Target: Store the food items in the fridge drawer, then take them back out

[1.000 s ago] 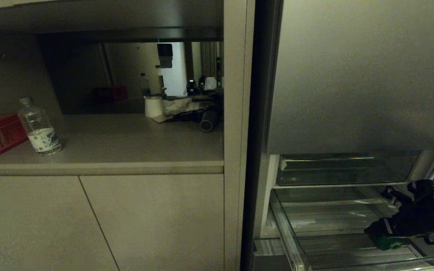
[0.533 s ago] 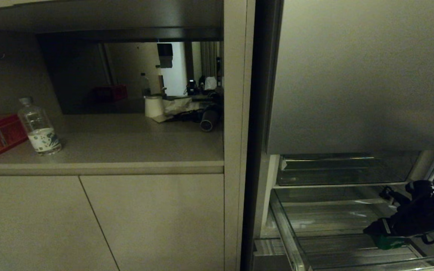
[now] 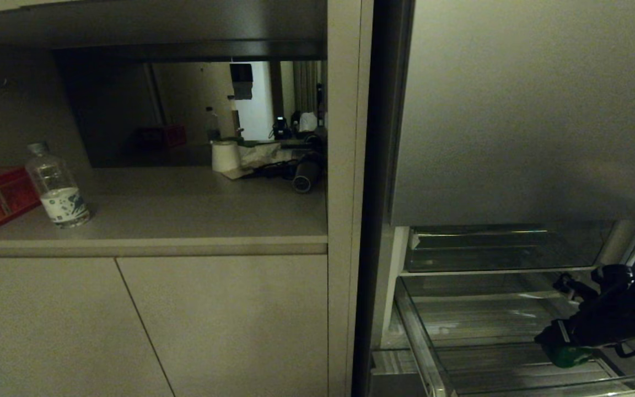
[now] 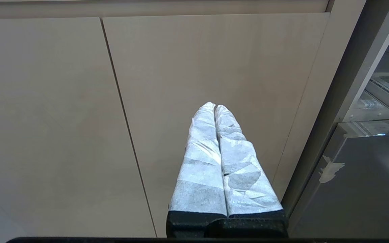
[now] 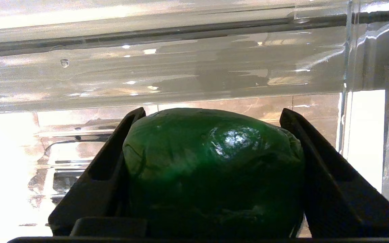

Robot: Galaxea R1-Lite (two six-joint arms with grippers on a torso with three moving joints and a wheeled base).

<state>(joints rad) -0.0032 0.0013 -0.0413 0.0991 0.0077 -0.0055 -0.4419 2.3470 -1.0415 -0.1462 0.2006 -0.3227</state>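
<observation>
Right gripper [image 3: 563,353]: low inside the pulled-out fridge drawer [image 3: 422,353], over the clear bin. In the right wrist view its two black fingers [image 5: 113,158] bracket the green item [image 5: 211,172] on both sides, spread about as wide as the item itself.
Hold: fingers look set against the item's flanks; whether they are truly pinching yet I cannot tell for certain.
Just changed: the fingers seem to have drawn in toward the green item over the last moment; the arm itself has barely shifted in the head view.
Meaning for task: reads as either the retrieval grasp forming or the last of a placement; I lean toward a pick-up out of the bin.
Versus earlier frame: gripper and green patch sit in almost the same spot; cupboard, counter and bottle [image 3: 58,187] unchanged.
Potato: not visible in any view.
Left gripper [image 4: 214,108]: parked facing the cupboard door [image 4: 214,67], wrapped fingers pressed together, nothing held.
Watch: glossy rounded skin could slip if the squeeze is shallow.
</observation>
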